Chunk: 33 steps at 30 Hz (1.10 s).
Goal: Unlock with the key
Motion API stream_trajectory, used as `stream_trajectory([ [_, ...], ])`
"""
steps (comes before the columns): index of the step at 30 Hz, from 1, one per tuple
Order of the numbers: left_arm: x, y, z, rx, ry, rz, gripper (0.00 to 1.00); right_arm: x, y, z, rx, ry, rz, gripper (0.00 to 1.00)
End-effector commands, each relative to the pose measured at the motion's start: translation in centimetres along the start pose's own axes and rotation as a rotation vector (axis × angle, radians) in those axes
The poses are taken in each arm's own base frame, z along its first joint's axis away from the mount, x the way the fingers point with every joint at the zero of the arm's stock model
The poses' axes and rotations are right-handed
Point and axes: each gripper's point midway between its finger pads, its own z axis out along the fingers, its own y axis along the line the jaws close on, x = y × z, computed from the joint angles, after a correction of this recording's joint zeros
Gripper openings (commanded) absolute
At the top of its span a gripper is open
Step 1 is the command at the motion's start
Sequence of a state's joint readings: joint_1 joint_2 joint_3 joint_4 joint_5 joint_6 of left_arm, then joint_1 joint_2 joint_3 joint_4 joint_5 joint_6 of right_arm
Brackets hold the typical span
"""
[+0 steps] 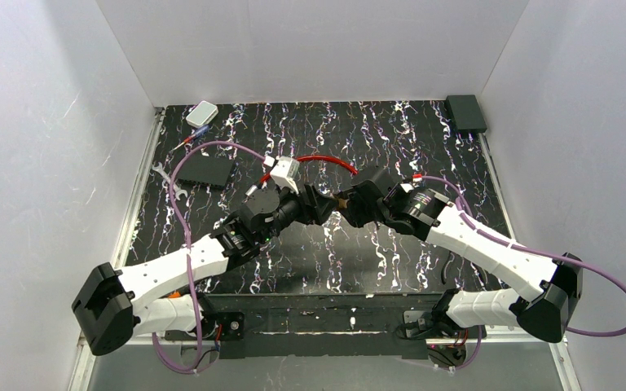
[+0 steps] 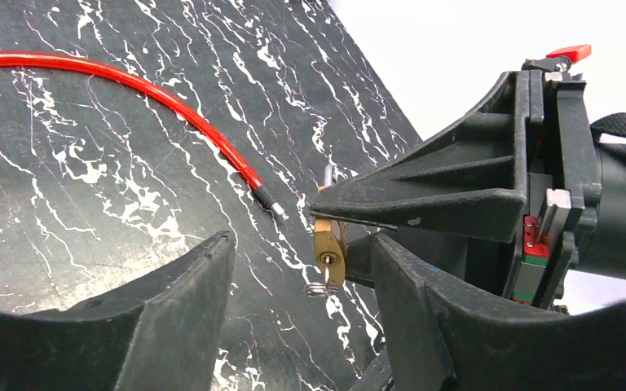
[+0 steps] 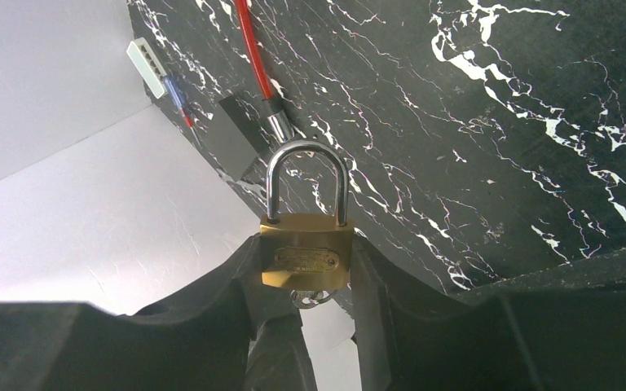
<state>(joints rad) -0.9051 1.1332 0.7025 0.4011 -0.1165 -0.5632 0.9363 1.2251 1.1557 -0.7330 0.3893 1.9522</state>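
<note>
My right gripper [image 1: 350,202] is shut on the body of a brass padlock [image 3: 306,252] and holds it above the mat, its steel shackle [image 3: 306,175] closed. A key with a small wire ring [image 2: 316,287] sits in the keyhole on the lock's underside [image 2: 328,251]; the ring also shows in the right wrist view [image 3: 314,297]. My left gripper [image 2: 301,243] is open, facing the lock's keyhole end, its fingers [image 2: 187,301] spread wide on either side and touching neither key nor lock. The two grippers meet at the mat's middle, the left one [image 1: 324,204] just left of the right.
A red cable [image 1: 326,160] arcs behind the grippers to a white connector [image 1: 284,171]. A flat black box [image 1: 210,169], a wrench [image 1: 167,181] and a white box [image 1: 201,113] lie at the back left. A black box [image 1: 466,112] sits at the back right corner.
</note>
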Motion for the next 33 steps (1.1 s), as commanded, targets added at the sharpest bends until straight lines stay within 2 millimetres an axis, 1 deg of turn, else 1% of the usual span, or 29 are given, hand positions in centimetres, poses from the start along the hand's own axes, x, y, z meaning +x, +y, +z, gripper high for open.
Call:
stream_trajectory([
  [1, -1.9, -0.6, 0.7, 0.008, -0.068, -0.028, 0.59, 0.2, 2.1, -1.4, -0.073, 0.019, 0.021, 0.01],
  [7, -1.5, -0.8, 1.1, 0.02, -0.055, -0.032, 0.5, 0.5, 2.7, -1.7, -0.085, 0.032, 0.026, 0.01],
  [16, -0.6, -1.2, 2.2, 0.045, -0.03, -0.061, 0.48, 0.7, 2.9, -2.1, -0.092, 0.047, 0.027, 0.01],
  [18, -0.6, -1.5, 2.5, 0.056, -0.029, -0.065, 0.42, 0.7, 3.0, -2.2, -0.093, 0.05, 0.026, 0.01],
  [21, -0.6, -1.7, 2.7, 0.065, -0.026, -0.068, 0.25, 0.7, 3.0, -2.4, -0.098, 0.055, 0.026, 0.01],
  [24, -0.6, -1.9, 2.8, 0.077, -0.024, -0.068, 0.04, 0.6, 3.0, -2.6, -0.106, 0.053, 0.027, 0.01],
  [25, -0.6, -2.0, 2.8, 0.081, -0.024, -0.069, 0.0, 0.5, 3.1, -2.7, -0.11, 0.05, 0.026, 0.01],
  [29, -0.6, -1.9, 2.6, 0.082, -0.031, -0.071, 0.0, -0.3, 3.2, -2.9, -0.146, 0.024, 0.012, 0.01],
  [32, -0.9, -2.0, 2.3, 0.085, -0.04, -0.071, 0.0, -0.9, 3.6, -3.2, -0.205, 0.003, 0.002, 0.01],
  [33, -1.0, -2.1, 2.2, 0.089, -0.044, -0.069, 0.0, -1.1, 3.5, -3.3, -0.214, -0.003, 0.004, 0.05],
])
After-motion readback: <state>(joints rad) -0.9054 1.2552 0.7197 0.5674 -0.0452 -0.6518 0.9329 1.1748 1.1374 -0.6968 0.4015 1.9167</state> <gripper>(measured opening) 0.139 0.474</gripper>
